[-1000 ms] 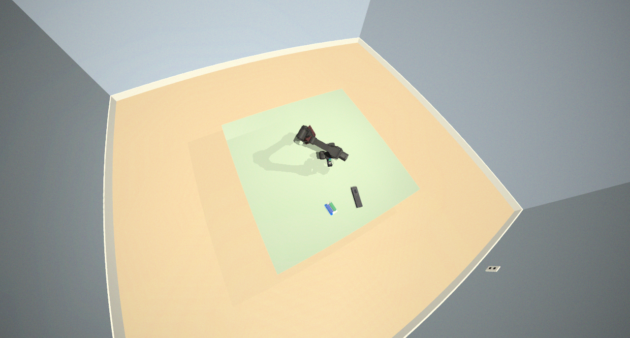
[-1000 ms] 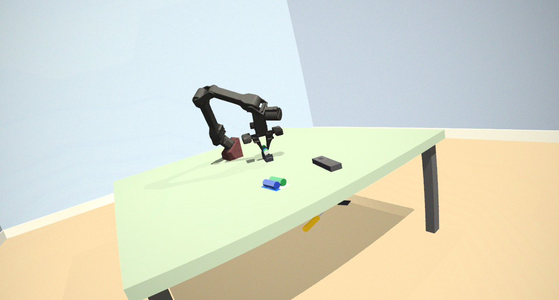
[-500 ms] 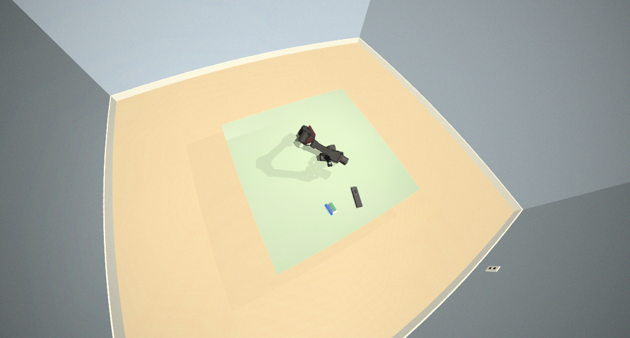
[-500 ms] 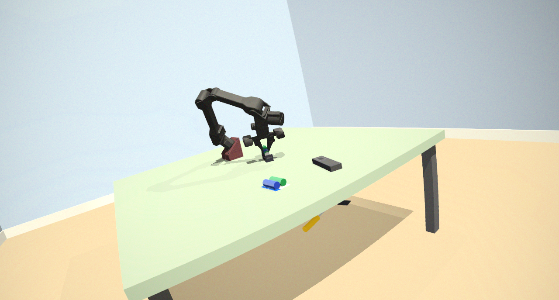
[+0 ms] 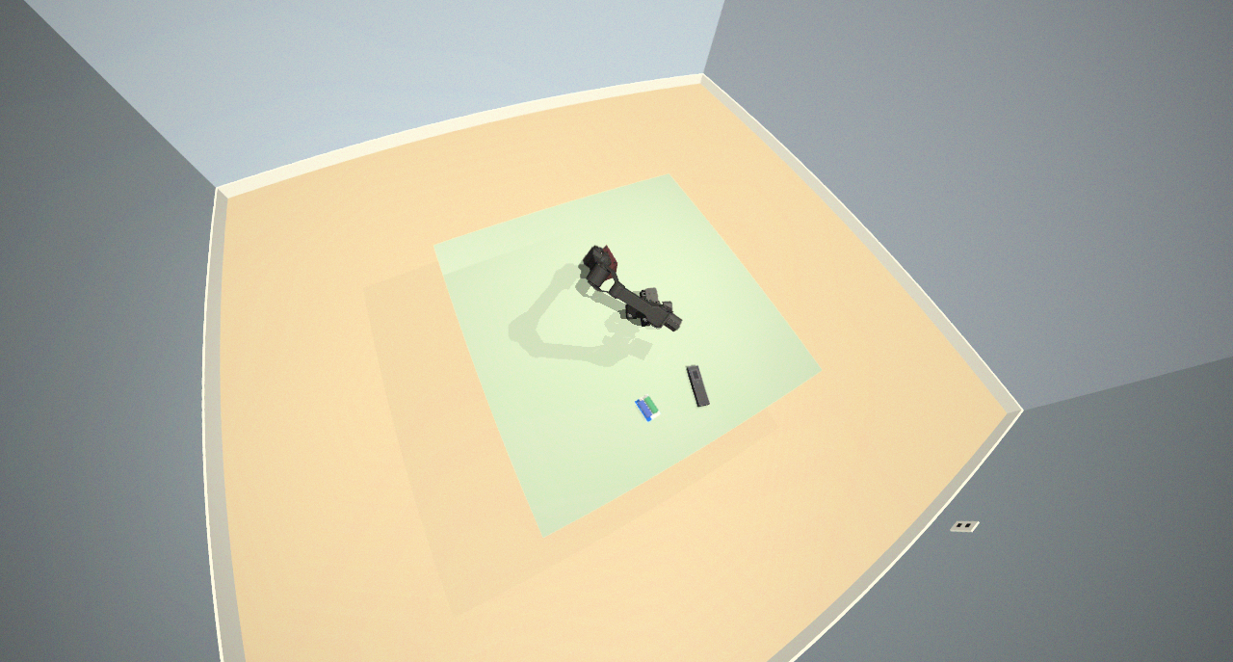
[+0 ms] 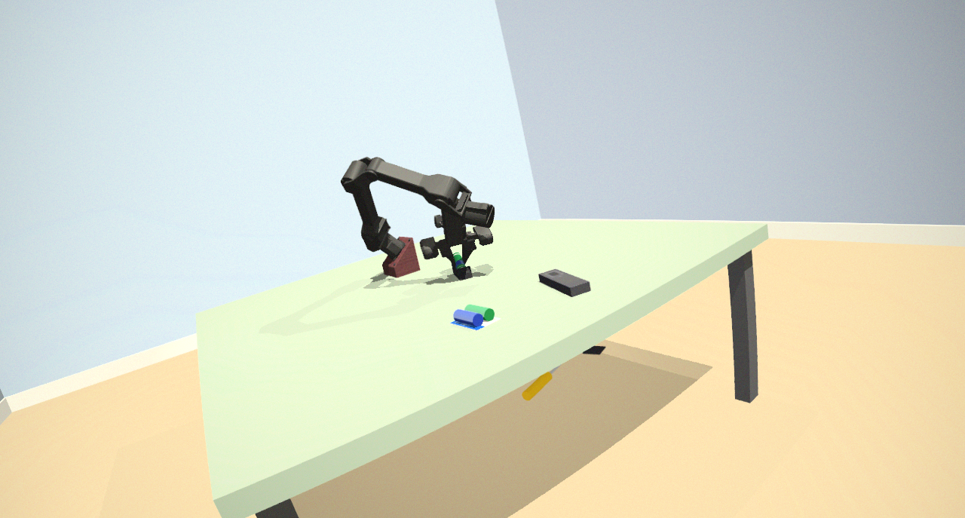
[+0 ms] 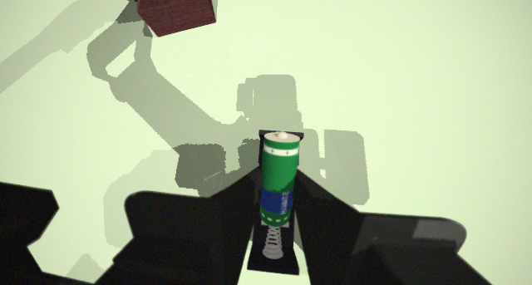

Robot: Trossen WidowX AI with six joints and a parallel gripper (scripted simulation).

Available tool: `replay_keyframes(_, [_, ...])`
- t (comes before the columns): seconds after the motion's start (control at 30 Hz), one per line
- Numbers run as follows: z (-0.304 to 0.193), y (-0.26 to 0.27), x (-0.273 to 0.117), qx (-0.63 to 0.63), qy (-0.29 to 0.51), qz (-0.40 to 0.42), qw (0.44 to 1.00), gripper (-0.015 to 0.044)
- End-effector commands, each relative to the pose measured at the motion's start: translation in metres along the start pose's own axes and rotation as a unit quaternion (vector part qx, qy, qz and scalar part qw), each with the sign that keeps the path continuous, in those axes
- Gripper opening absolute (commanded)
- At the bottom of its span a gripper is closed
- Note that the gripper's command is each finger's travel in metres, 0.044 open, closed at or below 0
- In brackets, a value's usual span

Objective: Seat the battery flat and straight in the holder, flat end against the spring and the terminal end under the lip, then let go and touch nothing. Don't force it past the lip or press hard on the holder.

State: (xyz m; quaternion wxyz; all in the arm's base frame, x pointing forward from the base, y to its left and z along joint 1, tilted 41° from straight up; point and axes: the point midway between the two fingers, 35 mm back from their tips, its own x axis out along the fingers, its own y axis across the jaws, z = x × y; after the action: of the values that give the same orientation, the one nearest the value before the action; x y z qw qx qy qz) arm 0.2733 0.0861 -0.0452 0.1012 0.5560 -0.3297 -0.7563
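The green battery (image 6: 458, 259) (image 7: 279, 169) with a blue band is between my fingers, over the black holder (image 6: 463, 274) (image 7: 272, 267). It is tilted, its pale terminal end raised at the far end in the wrist view. Its flat end is low, at the coil spring (image 7: 273, 243); whether they touch is unclear. The holder's far end wall (image 7: 281, 131) shows just beyond the terminal end. Whether any of the battery is under the lip cannot be told. My gripper (image 6: 460, 263) (image 7: 278, 172) is shut on the battery. The arm hides the holder and battery in the top view.
A dark oblong box (image 5: 697, 385) (image 6: 564, 282) and a blue cylinder (image 5: 643, 410) (image 6: 467, 317) beside a green cylinder (image 5: 651, 405) (image 6: 479, 311) lie on the table (image 5: 586, 486) (image 6: 323, 393). A dark red block (image 6: 402, 259) (image 7: 179, 8) stands at the arm's base.
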Motion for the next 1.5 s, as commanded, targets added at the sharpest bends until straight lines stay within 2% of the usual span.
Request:
replay_keyframes(0.0, [-0.001, 0.0, 0.0, -0.003, -0.006, -0.001, 1.0, 0.0082])
replay_keyframes(1.0, [-0.019, -0.001, -0.008, -0.003, -0.008, 0.002, 1.0, 0.0082])
replay_keyframes(1.47, [-0.018, -0.003, -0.003, -0.005, 0.035, 0.004, 0.999, 0.0082])
